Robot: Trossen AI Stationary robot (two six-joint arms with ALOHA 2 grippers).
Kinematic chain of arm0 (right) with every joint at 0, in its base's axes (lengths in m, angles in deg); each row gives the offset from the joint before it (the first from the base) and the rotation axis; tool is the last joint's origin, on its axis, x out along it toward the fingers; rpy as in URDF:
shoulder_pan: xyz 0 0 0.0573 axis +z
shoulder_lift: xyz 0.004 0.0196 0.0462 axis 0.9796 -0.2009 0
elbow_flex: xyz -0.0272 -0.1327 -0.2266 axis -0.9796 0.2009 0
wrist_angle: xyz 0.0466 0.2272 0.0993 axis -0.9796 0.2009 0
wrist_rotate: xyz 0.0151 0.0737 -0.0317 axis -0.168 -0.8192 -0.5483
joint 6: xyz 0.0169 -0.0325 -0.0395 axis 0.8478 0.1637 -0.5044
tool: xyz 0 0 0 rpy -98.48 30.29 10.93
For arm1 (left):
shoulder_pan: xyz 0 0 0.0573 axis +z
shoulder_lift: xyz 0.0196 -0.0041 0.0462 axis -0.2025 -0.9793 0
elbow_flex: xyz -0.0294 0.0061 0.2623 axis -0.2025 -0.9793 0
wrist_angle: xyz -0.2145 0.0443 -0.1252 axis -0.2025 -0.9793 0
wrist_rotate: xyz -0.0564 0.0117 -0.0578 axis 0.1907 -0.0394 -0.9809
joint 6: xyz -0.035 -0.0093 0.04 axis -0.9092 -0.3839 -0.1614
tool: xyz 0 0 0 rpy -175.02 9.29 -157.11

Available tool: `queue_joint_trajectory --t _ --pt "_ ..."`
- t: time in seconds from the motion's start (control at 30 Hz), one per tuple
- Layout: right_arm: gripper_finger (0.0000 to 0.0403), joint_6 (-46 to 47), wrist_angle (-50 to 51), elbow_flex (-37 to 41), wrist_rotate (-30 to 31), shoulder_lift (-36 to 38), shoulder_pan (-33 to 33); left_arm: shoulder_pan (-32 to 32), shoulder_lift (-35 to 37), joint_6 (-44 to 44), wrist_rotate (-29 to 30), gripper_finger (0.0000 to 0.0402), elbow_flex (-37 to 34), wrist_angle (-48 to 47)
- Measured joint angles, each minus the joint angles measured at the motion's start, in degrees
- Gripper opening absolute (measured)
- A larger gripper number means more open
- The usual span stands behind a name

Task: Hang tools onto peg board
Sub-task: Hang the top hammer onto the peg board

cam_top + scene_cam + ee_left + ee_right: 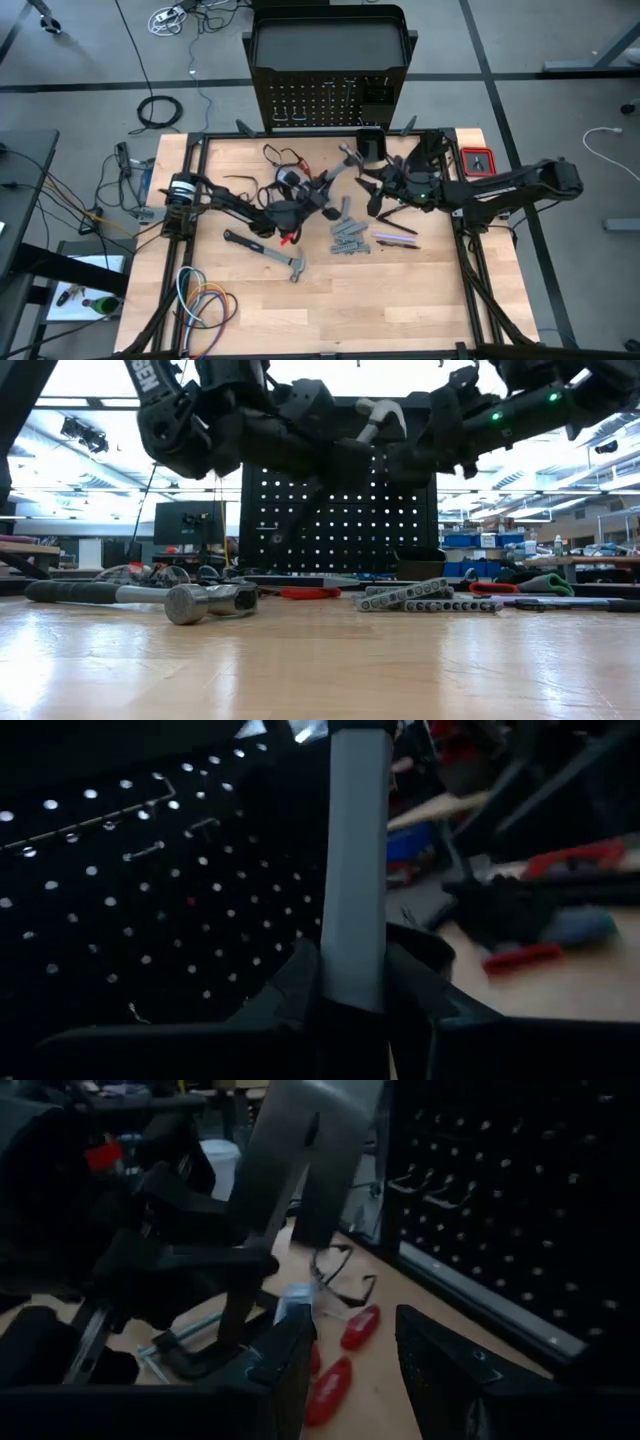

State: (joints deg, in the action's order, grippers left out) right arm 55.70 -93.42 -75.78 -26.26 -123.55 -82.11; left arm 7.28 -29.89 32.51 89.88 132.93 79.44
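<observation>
Wooden desk (400, 300) carries most tools: one hammer (268, 252), one pile of grey perforated bars, red pliers (310, 593), all unhung. Left gripper (352, 982) fingers clamp a second hammer (340, 172), lifted near the peg board (330, 98); right gripper (350, 1350) fingers apart, empty, just beside it

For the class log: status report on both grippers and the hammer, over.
Left gripper shut on grey hammer, raised before peg board. Right gripper open, empty, close by. Second hammer on table.
</observation>
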Motion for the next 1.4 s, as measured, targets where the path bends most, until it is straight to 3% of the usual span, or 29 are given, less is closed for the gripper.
queue_joint_trajectory --t 0.33,0.7,1.03,1.17,1.4 --pt "0.0153 -0.06 9.9 0.02 5.8 4.14 1.07 2.73 -4.57 -0.05 0.14 0.0074 5.75 9.47" --pt "0.0153 1.51 11.54 0.02 9.48 5.82 1.51 5.23 -14.12 -0.39 5.27 0.0074 20.61 11.71" --pt "0.0152 -0.14 16.33 0.02 9.57 10.15 2.07 9.04 -18.5 -10.28 8.06 0.0074 28.76 12.06" --pt "0.0153 -0.4 16.75 0.02 9.82 10.13 2.07 10.24 -18.48 -10.87 8.19 0.0074 30.26 11.56" --pt "0.0152 -0.05 16.64 0.02 9.91 10.1 2.07 12.19 -18.45 -20.26 7.21 0.0074 30.53 7.36"
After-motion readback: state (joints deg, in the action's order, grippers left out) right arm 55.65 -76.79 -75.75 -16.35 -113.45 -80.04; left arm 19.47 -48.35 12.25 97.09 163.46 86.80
